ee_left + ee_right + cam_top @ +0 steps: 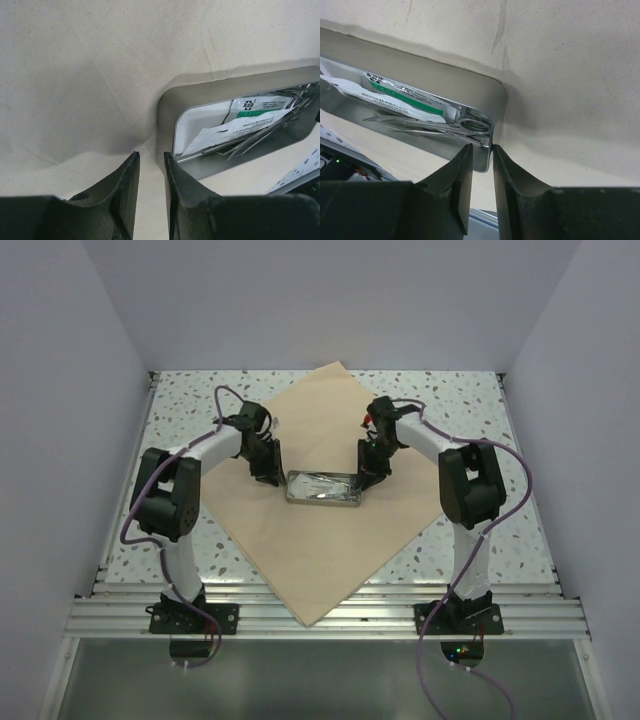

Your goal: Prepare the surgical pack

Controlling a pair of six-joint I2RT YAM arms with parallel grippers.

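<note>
I have the steel tray (322,502) lying in the middle of the beige cloth (330,575), which is spread flat as a diamond on the speckled tabletop (450,400). The left pincer (268,478) sits at the tray's left end, the right pincer (368,480) at its right end. From above, the contents are only a silvery blur. The wrist cameras show me printed white packets (395,92) and silver scissor-like instruments (470,126) inside. On the left wrist camera the fingers (125,185) stand narrowly apart, with bare cloth in the gap and the tray's end just beside one fingertip. On the right the gap is as narrow and the tray's end rim sits in it. Whether it is pinched I cannot tell.
</note>
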